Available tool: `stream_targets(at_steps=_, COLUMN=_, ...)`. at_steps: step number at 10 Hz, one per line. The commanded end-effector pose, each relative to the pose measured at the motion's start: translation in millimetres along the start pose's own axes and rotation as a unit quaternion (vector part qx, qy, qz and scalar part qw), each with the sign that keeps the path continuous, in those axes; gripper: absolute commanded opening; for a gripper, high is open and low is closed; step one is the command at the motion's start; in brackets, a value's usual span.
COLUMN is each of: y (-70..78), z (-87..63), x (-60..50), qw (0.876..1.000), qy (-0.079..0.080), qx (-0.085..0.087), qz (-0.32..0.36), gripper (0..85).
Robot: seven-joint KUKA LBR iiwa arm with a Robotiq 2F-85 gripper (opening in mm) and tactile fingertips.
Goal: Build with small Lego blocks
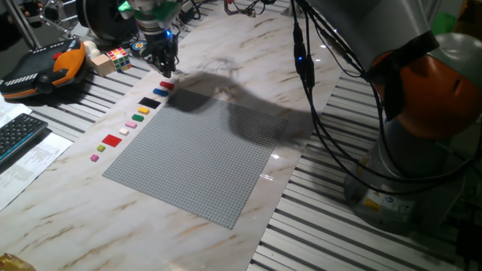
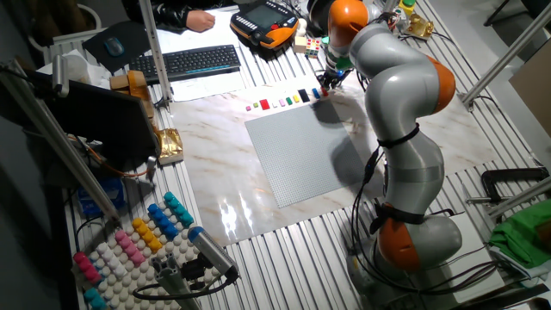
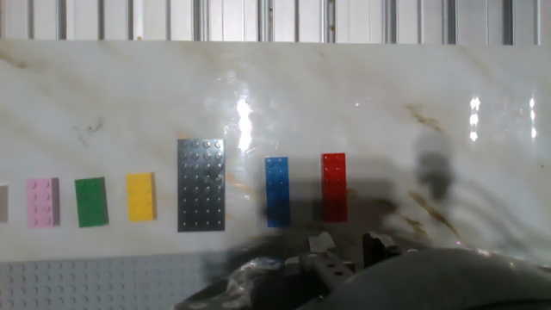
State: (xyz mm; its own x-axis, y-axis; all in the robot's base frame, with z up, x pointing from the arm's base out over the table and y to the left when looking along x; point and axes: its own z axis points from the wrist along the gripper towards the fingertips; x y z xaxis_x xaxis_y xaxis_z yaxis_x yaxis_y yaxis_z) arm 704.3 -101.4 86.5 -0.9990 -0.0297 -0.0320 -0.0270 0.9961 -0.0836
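Observation:
A row of small Lego blocks lies on the marble beside the grey baseplate (image 1: pixel 196 162). In the hand view I see pink (image 3: pixel 42 202), green (image 3: pixel 91 201), yellow (image 3: pixel 140 196), a larger black one (image 3: pixel 201 184), blue (image 3: pixel 277 191) and red (image 3: pixel 334 186). In one fixed view the red block (image 1: pixel 166 86) ends the row, with another red (image 1: pixel 113 140) and a pink (image 1: pixel 96 157) further along. My gripper (image 1: pixel 167 71) hovers just above the red end, also seen in the other fixed view (image 2: pixel 328 82). Its fingertips (image 3: pixel 322 243) stand slightly apart, holding nothing.
A multicoloured puzzle cube (image 1: pixel 117 56) and an orange teach pendant (image 1: pixel 45 68) lie behind the row. A keyboard (image 1: pixel 19 135) and papers sit at the left. The robot base (image 1: pixel 422 113) and cables stand at the right. A rack of coloured pegs (image 2: pixel 129 241) sits by the table edge.

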Motion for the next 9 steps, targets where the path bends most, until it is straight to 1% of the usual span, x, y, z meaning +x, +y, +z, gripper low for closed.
stream_targets(at_steps=1, y=-0.1, z=0.0, x=-0.9, qw=1.0, qy=0.001, qx=-0.001, qz=0.0, gripper=28.3)
stream_targets(at_steps=2, y=-0.6, z=-0.1, x=-2.6, qw=1.0, qy=0.002, qx=0.001, qz=-0.002, gripper=28.7)
stream_targets(at_steps=4, y=-5.1, z=0.1, x=-8.1, qw=1.0, qy=0.008, qx=-0.004, qz=-0.003, gripper=29.0)
stream_targets(at_steps=6, y=-6.8, z=5.6, x=-8.8, qw=1.0, qy=0.005, qx=-0.008, qz=0.002, gripper=29.0)
stream_targets(at_steps=9, y=-5.5, z=6.9, x=-9.5, qw=1.0, qy=-0.005, qx=-0.003, qz=-0.003, gripper=29.3)
